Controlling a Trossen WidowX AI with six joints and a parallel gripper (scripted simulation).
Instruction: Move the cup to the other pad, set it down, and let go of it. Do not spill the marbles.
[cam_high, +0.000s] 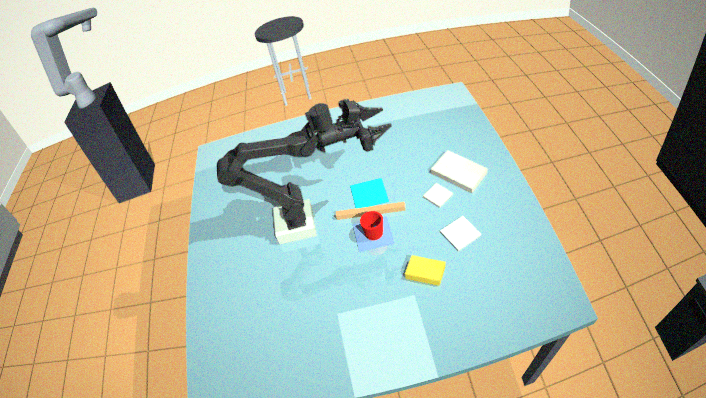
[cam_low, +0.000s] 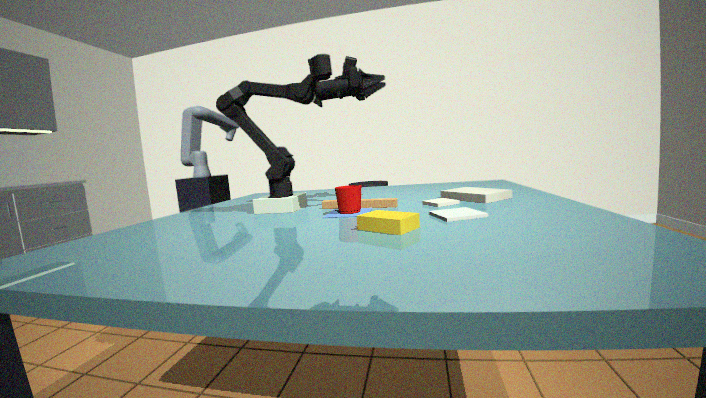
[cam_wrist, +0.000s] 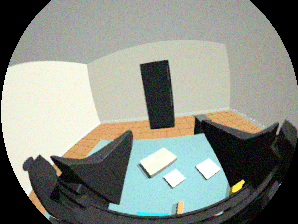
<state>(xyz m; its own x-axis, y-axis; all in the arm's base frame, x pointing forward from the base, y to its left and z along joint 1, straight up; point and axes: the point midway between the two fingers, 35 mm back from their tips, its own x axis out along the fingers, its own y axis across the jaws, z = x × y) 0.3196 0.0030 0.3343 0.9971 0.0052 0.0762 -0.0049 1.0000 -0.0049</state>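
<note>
my jaws (cam_high: 376, 125) are wide apart and hold nothing, high in the air over the far side of the desk (cam_high: 500, 300). the red cup (cam_high: 371, 224) sits on the pale blue pad (cam_high: 385, 239), well apart from them. i think i am at the start. next i must go down to the cup, then lift it over the wooden bar (cam_high: 370, 210) to the bright blue pad (cam_high: 369, 192), keeping it straight up. i see no words anywhere.

Glossy, reflective table (cam_low: 450, 270); wood-look bar (cam_high: 370, 210); matt tile floor (cam_high: 100, 310).
</note>
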